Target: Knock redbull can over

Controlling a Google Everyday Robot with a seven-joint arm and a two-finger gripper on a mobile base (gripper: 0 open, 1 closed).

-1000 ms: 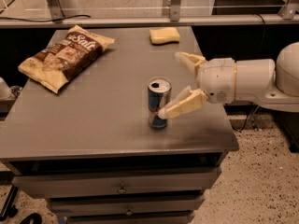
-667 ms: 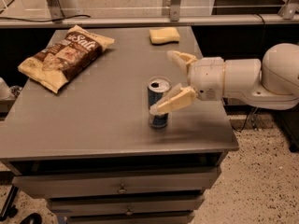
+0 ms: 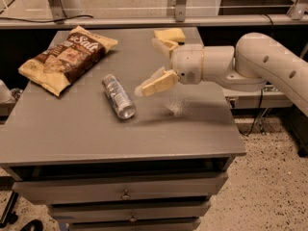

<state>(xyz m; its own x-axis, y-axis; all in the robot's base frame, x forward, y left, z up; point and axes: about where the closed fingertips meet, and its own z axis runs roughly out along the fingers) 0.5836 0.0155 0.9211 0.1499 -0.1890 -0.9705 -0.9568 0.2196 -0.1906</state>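
The redbull can (image 3: pixel 118 96) lies on its side on the grey table (image 3: pixel 72 134), left of centre, its silver end pointing toward the front right. My gripper (image 3: pixel 151 66) hovers just right of the can, above the table's middle, on the white arm (image 3: pixel 231 64) that reaches in from the right. Its two cream fingers (image 3: pixel 156 83) are spread wide apart and hold nothing. The near finger's tip is a short way from the can, not touching it.
A brown and yellow chip bag (image 3: pixel 65 57) lies at the table's back left. A yellow sponge (image 3: pixel 170 34) sits at the back edge behind my gripper. Drawers (image 3: pixel 125 194) run below the table's front edge. A metal rail crosses behind the table.
The can stood upright before and now lies on its side, further left. My gripper has swept left across the spot where the can stood.
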